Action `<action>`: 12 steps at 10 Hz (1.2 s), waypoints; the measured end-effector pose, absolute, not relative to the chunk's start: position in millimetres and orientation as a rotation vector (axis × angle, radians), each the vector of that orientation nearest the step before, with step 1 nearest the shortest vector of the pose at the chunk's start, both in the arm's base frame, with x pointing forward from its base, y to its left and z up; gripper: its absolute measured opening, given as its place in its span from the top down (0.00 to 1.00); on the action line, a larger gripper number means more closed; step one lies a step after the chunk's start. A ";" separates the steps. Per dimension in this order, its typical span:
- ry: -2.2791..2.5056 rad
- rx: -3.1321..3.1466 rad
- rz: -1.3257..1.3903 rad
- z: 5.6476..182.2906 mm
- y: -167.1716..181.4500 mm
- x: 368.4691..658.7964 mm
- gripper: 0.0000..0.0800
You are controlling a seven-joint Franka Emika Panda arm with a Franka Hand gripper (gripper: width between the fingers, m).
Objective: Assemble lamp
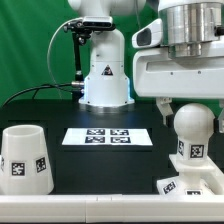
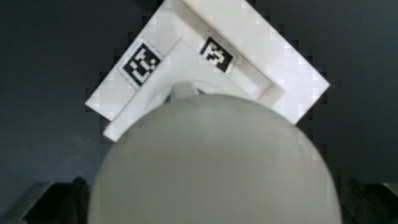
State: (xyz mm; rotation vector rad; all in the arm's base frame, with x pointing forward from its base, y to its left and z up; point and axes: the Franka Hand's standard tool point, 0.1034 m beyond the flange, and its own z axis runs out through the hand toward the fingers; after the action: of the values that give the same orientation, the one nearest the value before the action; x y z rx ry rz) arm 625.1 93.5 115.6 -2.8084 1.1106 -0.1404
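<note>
The bulb (image 1: 190,130) stands upright on the flat square base (image 1: 172,187) at the exterior view's front right, round head up and a tag on its neck. My gripper (image 1: 188,108) hangs right over it, one dark finger (image 1: 165,106) beside the top of the head with a small gap, so the jaws straddle the head, open. In the wrist view the bulb head (image 2: 210,160) fills the space between the dark fingers (image 2: 57,203), with the tagged base (image 2: 214,60) beyond it. The tapered shade (image 1: 25,158) stands at the front left, apart.
The marker board (image 1: 107,137) lies flat in the middle of the dark table. The robot's white pedestal (image 1: 104,75) stands behind it, in front of a green backdrop. Cables run along the back left.
</note>
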 end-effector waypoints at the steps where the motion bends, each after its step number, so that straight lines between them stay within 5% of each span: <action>1: 0.834 -2.932 -0.166 116.9 93.6 625.6 0.13; 3: 0.351 -3.086 -0.207 119.7 96.6 628.1 0.13; 10: -0.099 -3.147 -0.225 113.6 98.7 623.9 0.13; 11: -0.056 -3.147 -0.225 113.6 97.9 624.1 0.28; 12: -0.058 -3.147 -0.226 113.6 97.8 624.1 0.28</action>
State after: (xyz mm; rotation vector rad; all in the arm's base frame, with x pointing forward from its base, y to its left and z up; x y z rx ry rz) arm 624.1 97.8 113.6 -3.1471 -0.0577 -0.2257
